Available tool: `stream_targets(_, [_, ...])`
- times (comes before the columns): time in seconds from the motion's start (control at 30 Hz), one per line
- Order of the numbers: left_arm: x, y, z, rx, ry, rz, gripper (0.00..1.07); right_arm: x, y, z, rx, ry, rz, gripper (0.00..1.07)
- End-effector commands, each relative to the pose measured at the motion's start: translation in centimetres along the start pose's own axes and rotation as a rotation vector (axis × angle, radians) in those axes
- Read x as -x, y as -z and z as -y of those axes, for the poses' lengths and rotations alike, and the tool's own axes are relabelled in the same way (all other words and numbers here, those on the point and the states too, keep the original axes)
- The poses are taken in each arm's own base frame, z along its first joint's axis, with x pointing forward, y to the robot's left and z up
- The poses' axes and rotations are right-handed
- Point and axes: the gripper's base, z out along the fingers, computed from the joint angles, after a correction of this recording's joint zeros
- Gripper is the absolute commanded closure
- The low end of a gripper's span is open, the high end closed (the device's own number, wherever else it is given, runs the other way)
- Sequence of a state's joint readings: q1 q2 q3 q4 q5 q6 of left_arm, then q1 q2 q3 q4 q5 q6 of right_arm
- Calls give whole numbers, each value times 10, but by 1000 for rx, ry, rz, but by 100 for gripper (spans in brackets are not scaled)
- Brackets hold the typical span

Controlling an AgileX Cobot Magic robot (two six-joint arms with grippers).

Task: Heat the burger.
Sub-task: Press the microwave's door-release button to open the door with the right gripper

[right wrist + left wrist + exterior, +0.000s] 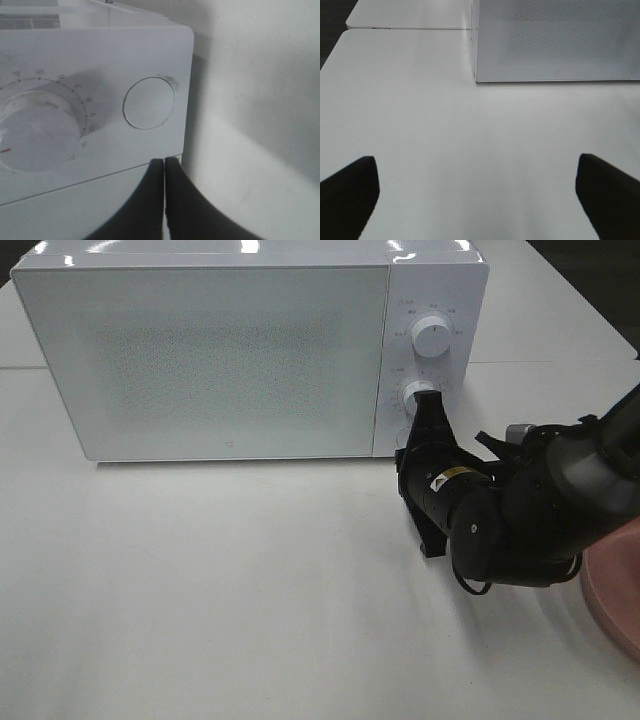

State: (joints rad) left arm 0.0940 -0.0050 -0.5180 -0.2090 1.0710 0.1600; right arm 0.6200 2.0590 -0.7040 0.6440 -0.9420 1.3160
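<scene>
Pressing the round button [149,102] looks like the step in hand. The right claw [164,162], tips pressed together, sits close by it on the microwave [220,350] panel, right of centre in the high view. To do it well, line the tips up with the button's middle and push straight in, keeping off the knob [35,130] beside it. The left claw [476,167] hangs spread wide over bare tabletop [470,125]. No burger shows anywhere (possibly behind the shut, frosted door; I cannot tell), nor on the plate [615,590] sliver at lower right.
</scene>
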Motion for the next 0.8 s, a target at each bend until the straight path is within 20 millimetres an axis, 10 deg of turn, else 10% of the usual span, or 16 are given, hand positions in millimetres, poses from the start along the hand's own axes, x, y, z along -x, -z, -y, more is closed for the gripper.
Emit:
stream_targets(0.03, [-2,2,1,-5,8,13,6,-1,-4,-4,18,-8,11,107])
stream_targets(0.8, [-2,2,1,-5,8,13,6,7,-37,-11,41,-33,74,107])
